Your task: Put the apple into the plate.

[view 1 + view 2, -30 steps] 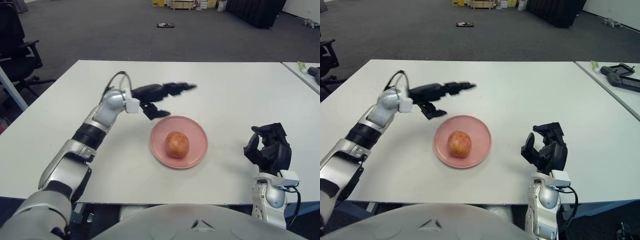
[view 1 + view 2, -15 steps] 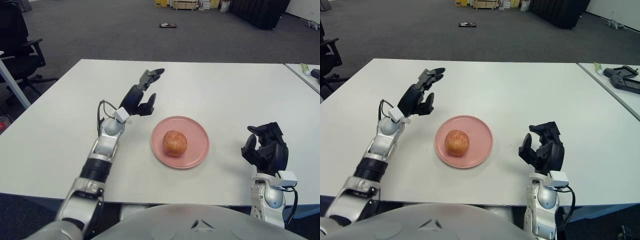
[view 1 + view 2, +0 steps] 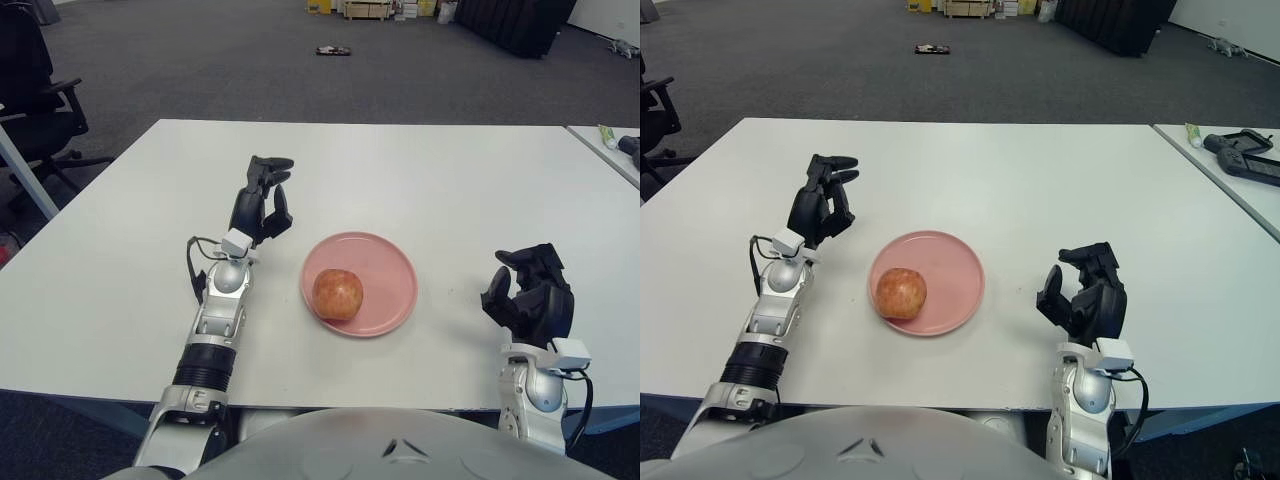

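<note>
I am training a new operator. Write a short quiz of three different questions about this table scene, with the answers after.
1. True or false: the apple lies on the pink plate.
2. Which hand shows to the left of the plate, holding nothing? A) left hand B) right hand
3. Fill in: the apple sits toward the plate's ____ edge, as the robot sees it (left or right).

Key:
1. True.
2. A. The left hand is raised beside the plate; the right hand shows to the plate's right, near the table's front edge.
3. Left.
</note>
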### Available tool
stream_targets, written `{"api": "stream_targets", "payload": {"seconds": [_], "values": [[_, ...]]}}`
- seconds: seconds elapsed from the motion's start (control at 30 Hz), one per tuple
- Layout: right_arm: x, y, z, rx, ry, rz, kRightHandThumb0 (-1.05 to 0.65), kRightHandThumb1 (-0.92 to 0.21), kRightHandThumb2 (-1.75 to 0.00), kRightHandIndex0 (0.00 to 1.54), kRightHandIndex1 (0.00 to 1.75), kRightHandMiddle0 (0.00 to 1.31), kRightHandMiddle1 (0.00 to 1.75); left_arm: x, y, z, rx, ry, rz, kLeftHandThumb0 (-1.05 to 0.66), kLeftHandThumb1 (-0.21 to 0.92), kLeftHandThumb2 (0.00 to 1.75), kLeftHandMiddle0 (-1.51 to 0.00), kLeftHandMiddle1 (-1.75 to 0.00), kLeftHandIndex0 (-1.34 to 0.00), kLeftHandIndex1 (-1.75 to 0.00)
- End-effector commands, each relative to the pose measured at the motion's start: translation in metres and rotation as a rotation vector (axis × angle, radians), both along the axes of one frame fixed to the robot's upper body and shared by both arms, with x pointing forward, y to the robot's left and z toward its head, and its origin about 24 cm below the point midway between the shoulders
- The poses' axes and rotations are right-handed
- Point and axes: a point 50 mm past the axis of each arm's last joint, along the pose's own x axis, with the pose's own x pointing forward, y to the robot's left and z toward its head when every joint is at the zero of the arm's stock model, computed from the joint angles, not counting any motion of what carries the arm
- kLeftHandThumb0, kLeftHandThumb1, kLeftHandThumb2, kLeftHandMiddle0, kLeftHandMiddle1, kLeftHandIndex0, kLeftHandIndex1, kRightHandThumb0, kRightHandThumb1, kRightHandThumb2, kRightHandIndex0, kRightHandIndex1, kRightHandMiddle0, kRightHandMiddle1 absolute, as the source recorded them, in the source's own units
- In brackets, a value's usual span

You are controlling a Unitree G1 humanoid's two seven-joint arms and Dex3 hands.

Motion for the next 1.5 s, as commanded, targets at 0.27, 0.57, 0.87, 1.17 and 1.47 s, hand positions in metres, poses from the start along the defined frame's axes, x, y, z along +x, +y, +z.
{"api": "stream_targets", "payload": {"seconds": [0.27, 0.57, 0.87, 1.17, 1.47], "values": [[0.019, 0.009, -0.002, -0.018, -0.004, 0.066, -0.42, -0.49, -1.11, 0.64, 1.44, 0.47, 1.75, -0.012, 0.001, -0.011, -0.057, 0.002, 0.22, -0.6, 0.92, 1.12, -0.48, -1.46, -0.37, -1.73], [0.028, 0.013, -0.006, -0.001, 0.014, 0.107, -0.42, -0.49, -1.11, 0.65, 1.46, 0.47, 1.75, -0.023, 0.0, -0.025, -0.073, 0.079, 0.293, -0.39, 0.74, 0.85, -0.59, -1.52, -0.33, -1.75], [0.037, 0.015, -0.009, 0.001, 0.025, 0.108, -0.42, -0.5, -1.09, 0.64, 1.47, 0.46, 1.75, -0.035, 0.001, -0.048, -0.031, 0.196, 0.307, -0.39, 0.66, 0.89, -0.55, -1.7, -0.35, -1.75], [0.04, 0.018, -0.009, -0.001, 0.023, 0.125, -0.42, -0.49, -1.11, 0.63, 1.41, 0.47, 1.75, -0.041, 0.003, -0.054, -0.026, 0.21, 0.308, -0.39, 0.66, 0.89, -0.55, -1.73, -0.35, -1.75], [0.041, 0.02, -0.008, 0.016, 0.045, 0.119, -0.42, -0.49, -1.1, 0.63, 1.38, 0.47, 1.75, -0.05, 0.004, -0.054, -0.011, 0.222, 0.316, -0.39, 0.66, 0.89, -0.56, -1.73, -0.35, -1.75]]}}
